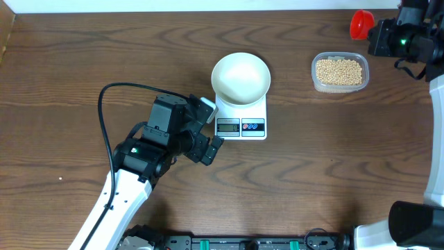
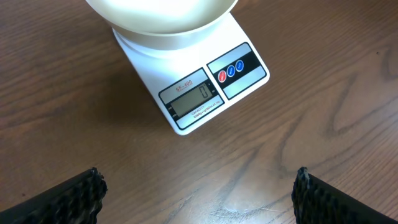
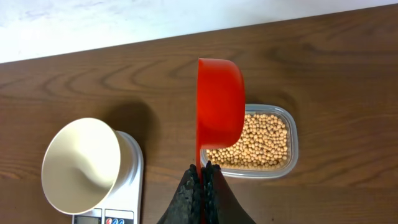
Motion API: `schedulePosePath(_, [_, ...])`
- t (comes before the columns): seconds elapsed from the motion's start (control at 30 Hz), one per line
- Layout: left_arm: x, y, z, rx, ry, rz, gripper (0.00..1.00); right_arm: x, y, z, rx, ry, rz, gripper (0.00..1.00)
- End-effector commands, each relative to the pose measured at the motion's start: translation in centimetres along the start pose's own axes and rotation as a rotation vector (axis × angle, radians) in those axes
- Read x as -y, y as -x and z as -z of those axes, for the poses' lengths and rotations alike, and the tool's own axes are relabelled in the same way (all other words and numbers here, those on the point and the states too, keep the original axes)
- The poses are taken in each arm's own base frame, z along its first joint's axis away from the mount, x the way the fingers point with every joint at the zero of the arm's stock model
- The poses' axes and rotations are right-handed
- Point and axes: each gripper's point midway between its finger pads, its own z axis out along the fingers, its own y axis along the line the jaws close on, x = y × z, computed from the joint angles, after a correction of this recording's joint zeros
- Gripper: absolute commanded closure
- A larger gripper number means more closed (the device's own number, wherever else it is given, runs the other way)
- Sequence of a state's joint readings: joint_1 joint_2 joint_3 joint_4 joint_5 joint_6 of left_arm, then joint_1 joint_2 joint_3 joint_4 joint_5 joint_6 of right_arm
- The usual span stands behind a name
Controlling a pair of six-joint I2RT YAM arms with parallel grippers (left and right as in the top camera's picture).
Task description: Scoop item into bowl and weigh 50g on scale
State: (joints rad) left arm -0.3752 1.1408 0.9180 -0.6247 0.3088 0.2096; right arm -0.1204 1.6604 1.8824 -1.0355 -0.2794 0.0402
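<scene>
The empty white bowl (image 1: pixel 240 77) sits on the white scale (image 1: pixel 243 118), whose display (image 2: pixel 193 99) reads 0. The tan beans (image 1: pixel 339 71) fill a clear tub (image 1: pixel 316 78) right of the scale. My right gripper (image 3: pixel 202 171) is shut on the handle of a red scoop (image 3: pixel 219 111), held in the air above the tub's left end; the scoop (image 1: pixel 361 23) shows at the table's far right edge. My left gripper (image 1: pixel 208 132) is open and empty, just left of the scale's front; in the left wrist view (image 2: pixel 199 193) its fingers flank bare wood.
The bowl (image 3: pixel 81 163) and beans (image 3: pixel 258 140) also show in the right wrist view. A black cable (image 1: pixel 104 111) loops from the left arm. A white wall (image 3: pixel 93 25) runs beyond the table's far edge.
</scene>
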Motion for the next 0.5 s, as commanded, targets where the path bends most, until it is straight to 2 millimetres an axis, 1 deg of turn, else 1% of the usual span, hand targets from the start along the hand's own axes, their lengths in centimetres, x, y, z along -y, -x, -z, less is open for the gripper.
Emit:
schedulePosePath(0.0, [-0.05,-0.37,-0.23,-0.014,0.003,0.007,0.02,-0.04,0.63,0.68,0.021,-0.005,0.016,0.99])
schedulePosePath(0.2, [-0.05,-0.37,-0.23,-0.014,0.003,0.006,0.02,-0.02,0.48,0.68,0.015,-0.006,0.015,0.99])
schedulePosePath(0.47, [-0.05,-0.37,-0.23,-0.014,0.003,0.006,0.02,-0.01,-0.23,0.66,-0.013,-0.006,0.006,0.99])
